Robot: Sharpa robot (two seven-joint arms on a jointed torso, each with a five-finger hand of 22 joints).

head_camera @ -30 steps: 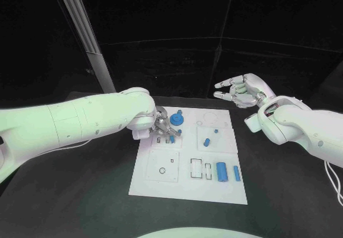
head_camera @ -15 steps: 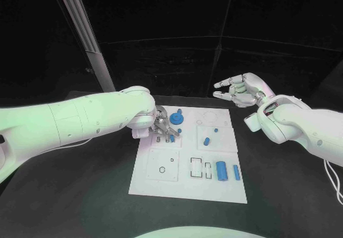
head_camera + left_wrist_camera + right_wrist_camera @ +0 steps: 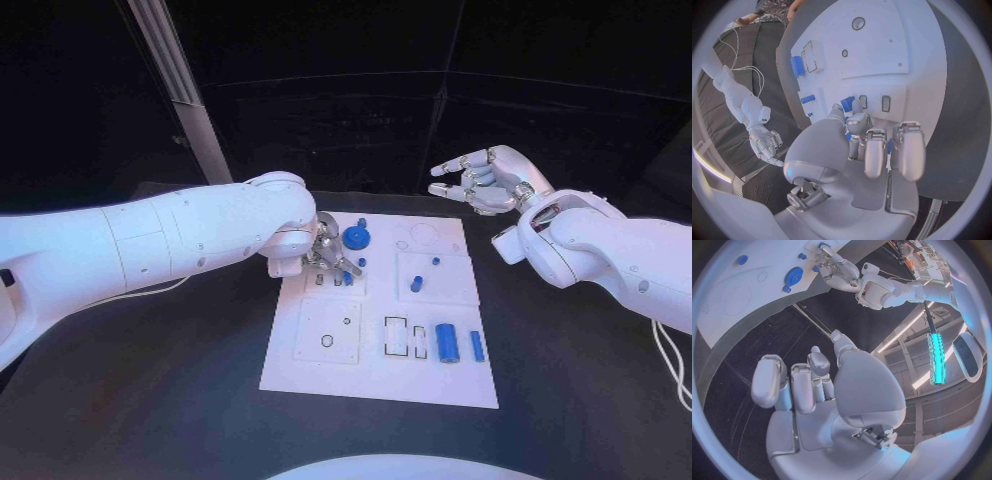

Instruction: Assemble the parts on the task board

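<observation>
The white task board (image 3: 329,372) lies in the middle of the table. My left hand (image 3: 323,254) reaches down over the board's far left slots. There its thumb and a finger pinch a small blue part (image 3: 847,104) at the slots; the same part (image 3: 348,281) peeks out below the fingers. A blue gear (image 3: 355,237) stands just beside this hand. My right hand (image 3: 483,181) hovers above the table past the board's far right corner, fingers apart and holding nothing. In the right wrist view the right hand (image 3: 817,385) is far from the board (image 3: 729,295) and the gear (image 3: 794,276).
More blue parts lie on the board: two small pegs (image 3: 417,284) (image 3: 436,264) in its right middle, a thick cylinder (image 3: 447,343) and a thin bar (image 3: 476,346) lower right. Empty cut-outs (image 3: 395,336) lie beside them. A pale post (image 3: 173,80) stands at the back left.
</observation>
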